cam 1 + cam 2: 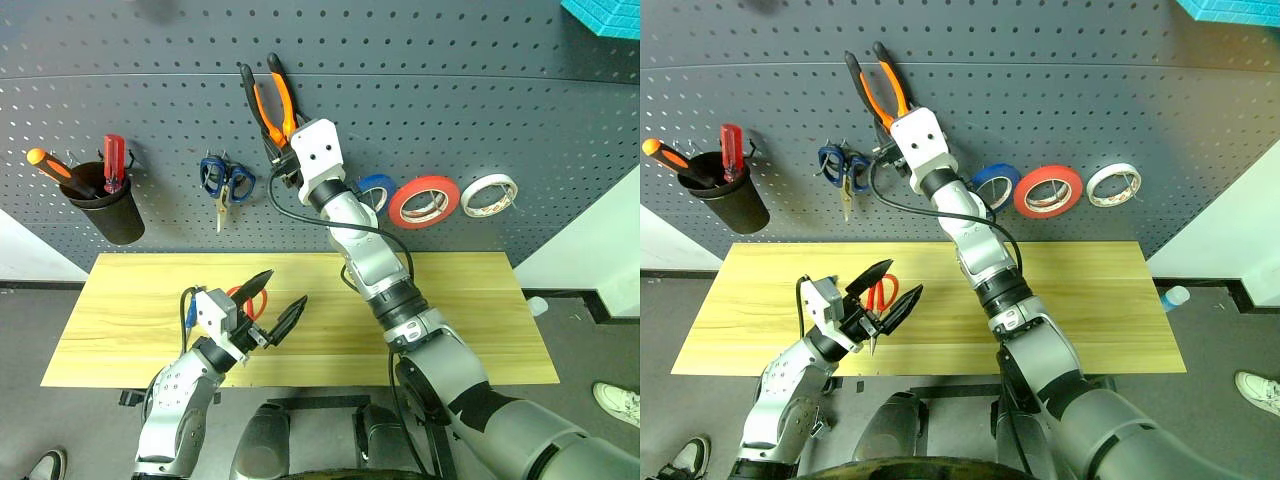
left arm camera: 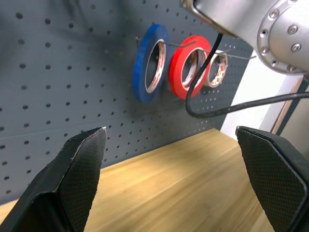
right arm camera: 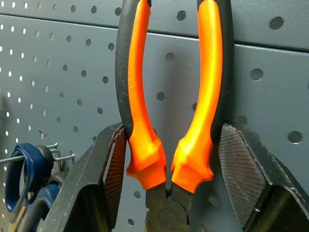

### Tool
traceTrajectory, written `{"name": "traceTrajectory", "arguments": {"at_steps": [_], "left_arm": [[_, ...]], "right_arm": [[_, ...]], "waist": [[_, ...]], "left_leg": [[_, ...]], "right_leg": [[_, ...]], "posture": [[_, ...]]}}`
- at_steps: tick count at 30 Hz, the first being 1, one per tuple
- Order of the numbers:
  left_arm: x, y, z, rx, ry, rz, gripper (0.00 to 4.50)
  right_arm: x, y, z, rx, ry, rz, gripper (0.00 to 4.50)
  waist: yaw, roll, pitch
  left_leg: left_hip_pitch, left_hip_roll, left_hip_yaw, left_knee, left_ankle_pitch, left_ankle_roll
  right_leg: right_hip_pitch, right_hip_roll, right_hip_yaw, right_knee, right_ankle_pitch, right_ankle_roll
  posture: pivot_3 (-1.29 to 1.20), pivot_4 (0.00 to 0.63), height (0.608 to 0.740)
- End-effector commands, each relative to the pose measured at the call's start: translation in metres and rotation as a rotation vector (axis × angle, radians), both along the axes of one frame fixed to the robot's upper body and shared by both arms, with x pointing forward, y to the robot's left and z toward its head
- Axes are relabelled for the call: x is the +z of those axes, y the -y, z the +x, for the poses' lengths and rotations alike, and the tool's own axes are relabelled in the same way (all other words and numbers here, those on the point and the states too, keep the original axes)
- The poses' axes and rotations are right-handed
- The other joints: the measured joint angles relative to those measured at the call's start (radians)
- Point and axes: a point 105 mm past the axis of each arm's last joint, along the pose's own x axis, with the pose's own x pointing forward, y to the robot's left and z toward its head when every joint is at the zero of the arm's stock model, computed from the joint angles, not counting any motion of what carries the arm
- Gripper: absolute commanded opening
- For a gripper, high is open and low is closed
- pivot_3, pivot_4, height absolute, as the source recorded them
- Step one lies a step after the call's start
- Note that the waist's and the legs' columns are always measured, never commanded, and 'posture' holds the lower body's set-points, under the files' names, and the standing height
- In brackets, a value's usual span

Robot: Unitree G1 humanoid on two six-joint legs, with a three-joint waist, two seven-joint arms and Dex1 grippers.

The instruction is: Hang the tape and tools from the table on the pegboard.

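Dark grey pegboard (image 1: 450, 90) fills the background, with the light wood table (image 1: 470, 320) below it. Right gripper (image 3: 169, 169) is raised against the board, clamped on the pliers (image 1: 272, 100) near the pivot, orange-and-black handles pointing up, long axis roughly vertical and slightly tilted. Pliers' nose is hidden behind the gripper — cannot tell if it sits on a hook or how near the closest one is. That's the relation the coming move likely turns on.

Left gripper (image 1: 270, 310) is held about level, well above the table, fingers wide apart, holding nothing. Red-handled scissors (image 1: 881, 293) lie on the table just past it, mostly covered by the fingers; blade direction unclear. Left arm is clearly the nearer one for them.

Red tape (image 1: 424, 200) already hangs on the board, between a blue roll (image 2: 150, 65) and a white roll (image 1: 489, 194) — done, I'd judge. Blue-handled scissors (image 1: 225, 182) hang left of the pliers; a black cup (image 1: 107, 208) with screwdrivers sits further left.
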Motion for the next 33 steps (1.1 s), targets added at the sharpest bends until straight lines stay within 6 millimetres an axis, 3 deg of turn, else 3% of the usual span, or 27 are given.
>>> {"name": "traceTrajectory", "arguments": {"at_steps": [1, 9, 16, 22, 28, 33], "left_arm": [[0.009, 0.002, -0.003, -0.011, 0.03, -0.008, 4.5], [0.009, 0.003, -0.002, -0.009, 0.025, -0.009, 4.5], [0.01, 0.001, 0.0, -0.005, 0.034, -0.013, 4.5], [0.033, -0.005, -0.004, 0.051, 0.198, -0.065, 4.5], [0.052, -0.018, -0.004, 0.182, 0.382, -0.042, 4.5], [0.055, -0.022, -0.004, 0.218, 0.42, -0.065, 4.5]], "right_arm": [[0.013, -0.009, -0.013, 0.035, 0.05, 0.039, 2.48], [-0.001, -0.016, -0.023, 0.058, 0.007, 0.036, 2.48], [-0.001, -0.018, -0.023, 0.066, -0.017, 0.044, 2.48], [-0.004, -0.015, -0.021, 0.055, -0.031, 0.032, 4.35], [-0.005, -0.015, -0.019, 0.053, -0.04, 0.02, 4.43], [-0.006, -0.013, -0.017, 0.048, -0.041, 0.012, 4.43]], "waist": [[0.0, 0.0, 0.0], [-0.001, 0.002, 0.001], [-0.001, 0.003, 0.002], [-0.001, 0.003, 0.002], [0.0, 0.003, 0.002], [0.0, 0.003, 0.002]], "left_leg": [[0.0, 0.0, 0.0, 0.0, 0.0, 0.0], [0.0, 0.0, 0.0, 0.0, 0.0, 0.0], [-0.001, 0.0, 0.0, -0.001, 0.0, 0.0], [-0.001, 0.0, 0.0, -0.001, 0.0, 0.0], [-0.001, 0.0, 0.0, -0.001, 0.0, 0.0], [-0.001, 0.0, 0.0, -0.001, 0.0, 0.0]], "right_leg": [[0.0, 0.0, 0.0, 0.0, 0.0, 0.0], [0.0, 0.0, 0.0, 0.0, 0.0, 0.0], [0.0, 0.0, 0.0, -0.001, 0.0, -0.001], [0.0, 0.0, 0.0, -0.001, -0.001, -0.001], [0.0, 0.0, 0.0, -0.001, -0.002, -0.003], [0.0, 0.0, 0.0, -0.002, -0.002, -0.003]], "posture": [[0.37, 0.13, 0.727], [0.37, 0.134, 0.727], [0.37, 0.134, 0.727], [0.36, 0.134, 0.727], [0.36, 0.134, 0.727], [0.36, 0.134, 0.727]]}}
